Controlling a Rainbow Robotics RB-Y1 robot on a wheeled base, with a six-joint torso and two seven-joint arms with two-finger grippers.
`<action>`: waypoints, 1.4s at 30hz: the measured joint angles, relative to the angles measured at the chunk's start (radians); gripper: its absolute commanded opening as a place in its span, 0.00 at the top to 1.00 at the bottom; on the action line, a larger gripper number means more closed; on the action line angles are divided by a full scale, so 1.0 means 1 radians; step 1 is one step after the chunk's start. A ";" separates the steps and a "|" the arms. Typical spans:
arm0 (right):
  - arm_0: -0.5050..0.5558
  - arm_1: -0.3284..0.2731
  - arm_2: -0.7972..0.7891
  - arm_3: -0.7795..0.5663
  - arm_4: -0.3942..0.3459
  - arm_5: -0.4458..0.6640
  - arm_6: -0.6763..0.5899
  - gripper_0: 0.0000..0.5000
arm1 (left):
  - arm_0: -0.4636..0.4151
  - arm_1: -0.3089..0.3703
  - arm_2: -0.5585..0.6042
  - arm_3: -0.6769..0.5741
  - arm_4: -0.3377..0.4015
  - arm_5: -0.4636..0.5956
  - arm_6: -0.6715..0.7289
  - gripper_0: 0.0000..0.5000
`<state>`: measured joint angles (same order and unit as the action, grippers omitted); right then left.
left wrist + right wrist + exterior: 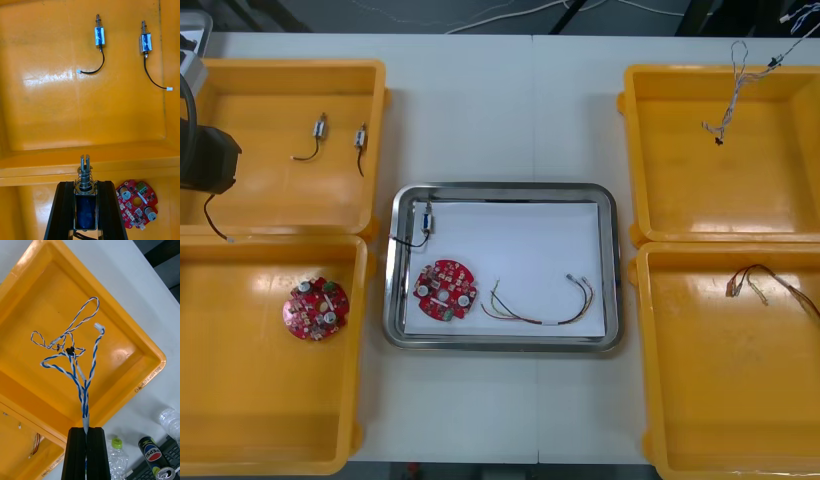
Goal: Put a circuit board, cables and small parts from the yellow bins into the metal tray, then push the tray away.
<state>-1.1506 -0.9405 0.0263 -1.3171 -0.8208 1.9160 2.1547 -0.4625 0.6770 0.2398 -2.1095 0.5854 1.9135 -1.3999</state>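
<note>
- blue and white cable (85, 408) hangs from our right end effector (87, 429), clamped on its end, above the far right yellow bin (720, 72).
- our left end effector (86, 183) is clamped on a small metal part (86, 208) over the wall between the left bins (112, 165).
- the metal tray (612, 270) already holds a circuit board (444, 291), a red and yellow cable (540, 318) and another small part (425, 218).
- we judge this the carrying step; next the blue and white cable must land inside the far right bin.
</note>
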 measured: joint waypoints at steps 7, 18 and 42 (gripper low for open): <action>-0.008 0.000 -0.036 0.003 -0.009 0.000 0.004 1.00 | 0.001 0.000 0.000 0.000 0.000 0.000 0.000 1.00; -0.010 -0.001 -0.036 0.004 -0.012 0.000 0.006 0.00 | 0.004 -0.001 0.000 -0.001 -0.005 0.000 0.000 1.00; 0.118 0.018 -0.040 0.004 -0.016 0.000 0.036 0.00 | 0.004 -0.001 0.000 -0.001 -0.011 0.000 0.000 1.00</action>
<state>-1.0324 -0.9230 -0.0140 -1.3127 -0.8370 1.9163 2.1903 -0.4582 0.6756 0.2399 -2.1105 0.5742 1.9135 -1.3999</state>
